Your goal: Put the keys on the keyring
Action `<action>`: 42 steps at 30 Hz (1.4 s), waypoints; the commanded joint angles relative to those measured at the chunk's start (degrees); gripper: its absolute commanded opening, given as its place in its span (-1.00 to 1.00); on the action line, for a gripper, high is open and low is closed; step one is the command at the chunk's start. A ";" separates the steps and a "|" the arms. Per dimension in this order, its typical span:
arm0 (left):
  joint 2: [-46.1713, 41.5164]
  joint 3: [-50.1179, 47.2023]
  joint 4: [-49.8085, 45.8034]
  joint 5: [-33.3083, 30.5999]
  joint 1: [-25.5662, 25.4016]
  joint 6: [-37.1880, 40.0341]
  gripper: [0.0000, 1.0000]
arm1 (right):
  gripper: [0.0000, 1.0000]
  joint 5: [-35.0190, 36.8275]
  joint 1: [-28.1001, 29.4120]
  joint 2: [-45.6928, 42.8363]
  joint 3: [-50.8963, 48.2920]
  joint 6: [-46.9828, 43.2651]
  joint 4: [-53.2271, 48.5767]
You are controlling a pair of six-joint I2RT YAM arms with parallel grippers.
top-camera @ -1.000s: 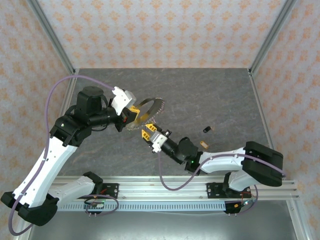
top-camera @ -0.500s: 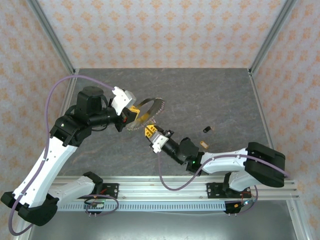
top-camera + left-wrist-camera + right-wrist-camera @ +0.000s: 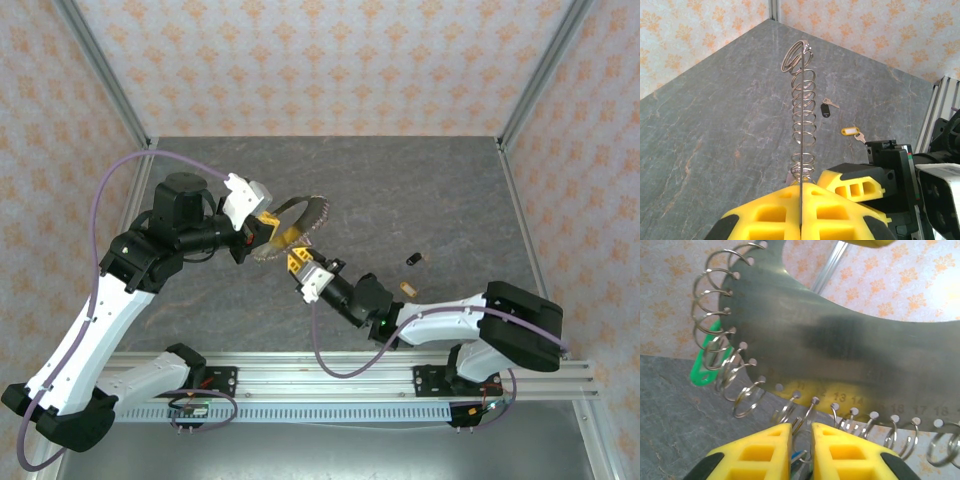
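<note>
The keyring [image 3: 310,212] is a flat grey metal loop with wire links along its edge, held above the table. My left gripper [image 3: 266,231] is shut on its rim; in the left wrist view [image 3: 801,189] the keyring [image 3: 803,95] stands edge-on. My right gripper [image 3: 297,262] is just below the keyring's near edge. In the right wrist view [image 3: 801,432] its part-open fingers are around a blue key [image 3: 798,456] on a small wire ring, right under the links of the keyring [image 3: 840,340]. A green key [image 3: 706,367] hangs on the links at left.
A dark key [image 3: 413,260] and a yellow-tagged key [image 3: 407,289] lie on the grey table [image 3: 430,190] right of the grippers; the left wrist view has the dark key [image 3: 826,108] and the yellow one [image 3: 852,132]. Metal frame posts stand at the back corners.
My right gripper has stayed near the keyring's lower edge, and its jaws have narrowed. The left arm and keyring have held still.
</note>
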 commanded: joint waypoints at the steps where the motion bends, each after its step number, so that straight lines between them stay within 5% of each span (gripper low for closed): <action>1: -1.44 0.59 2.85 0.08 -0.35 -1.05 -1.00 | -0.63 0.18 -0.71 0.39 2.01 2.11 2.57; 22: -1.44 0.67 2.68 -0.40 -0.30 -1.05 -1.00 | -0.55 -3.64 -1.25 2.49 2.98 5.74 1.80; 42: -1.53 0.63 2.80 -0.67 -0.27 -1.23 -1.00 | -0.70 -0.62 -1.32 4.62 2.64 5.82 7.13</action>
